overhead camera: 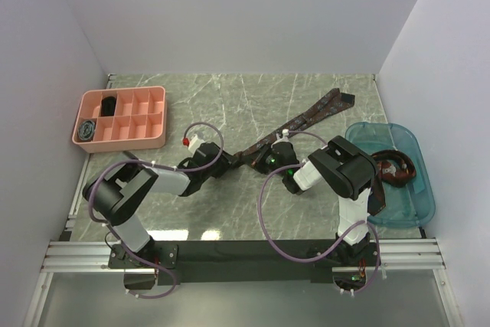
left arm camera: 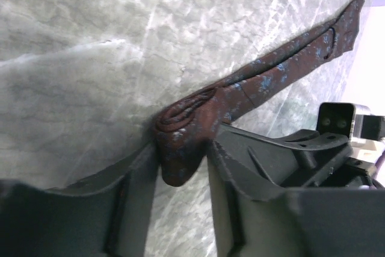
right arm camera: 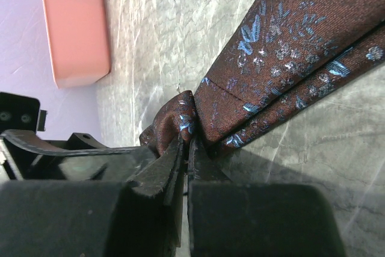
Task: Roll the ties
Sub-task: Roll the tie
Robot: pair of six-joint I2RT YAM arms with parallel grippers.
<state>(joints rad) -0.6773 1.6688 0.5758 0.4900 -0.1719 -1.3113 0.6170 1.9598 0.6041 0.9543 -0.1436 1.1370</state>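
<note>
A dark maroon tie (overhead camera: 306,122) with a blue pattern lies slanted across the marble table, its wide pointed end at the back right. Its near end is wound into a small roll (left arm camera: 180,142). My left gripper (left arm camera: 183,151) sits round that roll, with a finger pressed on each side. Just to the right, my right gripper (right arm camera: 187,139) is shut, pinching a fold of the same tie (right arm camera: 283,46) at its fingertips. In the top view the left gripper (overhead camera: 227,161) and the right gripper (overhead camera: 269,161) stand close together at the tie's near end.
A pink compartment tray (overhead camera: 157,116) at the back left holds a black coil (overhead camera: 109,103) and a grey-blue coil (overhead camera: 88,129). A blue bin (overhead camera: 409,204) at the right holds another maroon tie (overhead camera: 394,168). Purple cables loop over both arms.
</note>
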